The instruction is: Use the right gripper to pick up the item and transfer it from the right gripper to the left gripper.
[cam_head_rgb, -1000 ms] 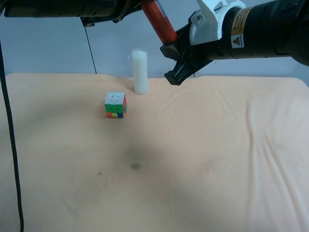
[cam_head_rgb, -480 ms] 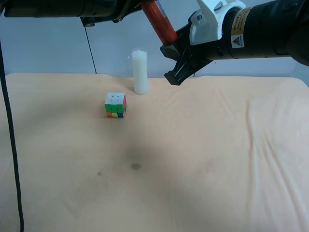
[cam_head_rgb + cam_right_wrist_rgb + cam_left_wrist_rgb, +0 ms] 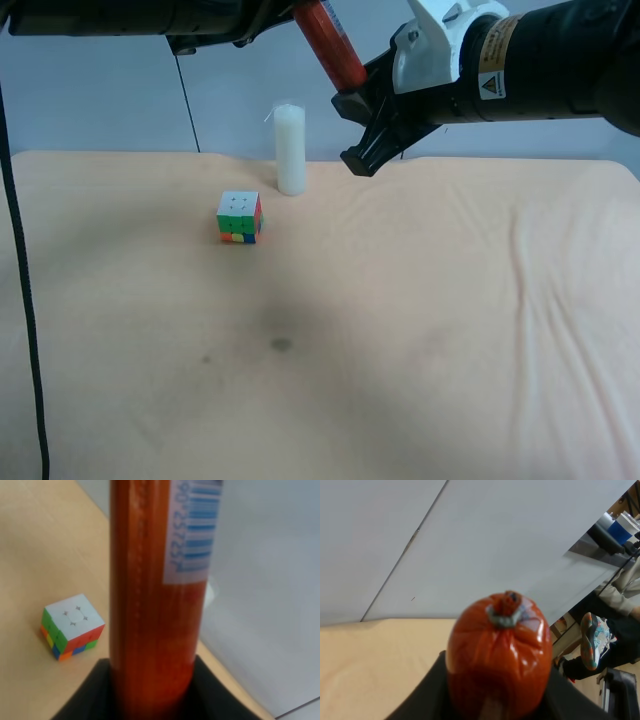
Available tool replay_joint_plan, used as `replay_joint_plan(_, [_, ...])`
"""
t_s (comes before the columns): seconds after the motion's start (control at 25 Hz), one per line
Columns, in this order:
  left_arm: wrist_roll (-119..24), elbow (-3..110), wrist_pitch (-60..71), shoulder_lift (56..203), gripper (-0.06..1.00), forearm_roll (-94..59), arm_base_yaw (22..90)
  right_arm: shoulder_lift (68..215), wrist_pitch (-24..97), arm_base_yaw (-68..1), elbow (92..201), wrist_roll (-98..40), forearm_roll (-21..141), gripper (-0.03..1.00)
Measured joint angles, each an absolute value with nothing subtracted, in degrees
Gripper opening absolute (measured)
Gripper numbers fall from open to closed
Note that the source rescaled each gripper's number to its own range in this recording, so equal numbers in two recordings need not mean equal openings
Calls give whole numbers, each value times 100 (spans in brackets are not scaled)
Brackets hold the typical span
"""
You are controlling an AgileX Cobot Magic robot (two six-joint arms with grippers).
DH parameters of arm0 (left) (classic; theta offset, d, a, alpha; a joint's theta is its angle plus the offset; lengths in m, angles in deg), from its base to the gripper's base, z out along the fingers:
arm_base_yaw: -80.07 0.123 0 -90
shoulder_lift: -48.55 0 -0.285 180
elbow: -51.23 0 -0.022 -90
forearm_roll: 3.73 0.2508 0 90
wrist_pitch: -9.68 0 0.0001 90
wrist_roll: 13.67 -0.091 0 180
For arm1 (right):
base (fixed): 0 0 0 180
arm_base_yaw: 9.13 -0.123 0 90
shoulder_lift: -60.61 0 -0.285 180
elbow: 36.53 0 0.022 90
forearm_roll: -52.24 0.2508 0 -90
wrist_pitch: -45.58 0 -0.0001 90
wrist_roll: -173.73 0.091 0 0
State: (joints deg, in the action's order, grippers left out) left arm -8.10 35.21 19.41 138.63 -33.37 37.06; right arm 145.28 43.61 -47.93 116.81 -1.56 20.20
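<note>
The right gripper [image 3: 362,125], upper centre-right of the ext. view, is clamped on the lower end of the item [image 3: 332,45]. Its wrist cam shows the red stick rising straight out from betw. the two dark jaws, barcode label further up. It's held by the end, prob. so the rest of the length sticks out free for the other arm to take.

The left gripper [image 3: 495,702] is closed on the opposite end. Its wrist cam has the crimped tip bulging out betw. the jaws, tho that close-up is blurry, so I can't say how firm the bite is.

So the item sits tilted in mid-air at top centre, spanning both claws, high above the table [image 3: 450,350]. This looks like the handover point, w/ both holding. Up there it's clear of the cube [image 3: 239,217] and candle [image 3: 290,150], left of centre and well below.

Next, as I judge it, R lets go once L's hold is sure. Too early and it drops.
</note>
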Motion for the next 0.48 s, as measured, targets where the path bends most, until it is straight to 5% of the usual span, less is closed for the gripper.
replay_joint_plan(0.48, [-810, 3521, 1941, 13863, 0, -3331, 3706, 14528, 4341, -4793, 11681, 190, 2008, 0])
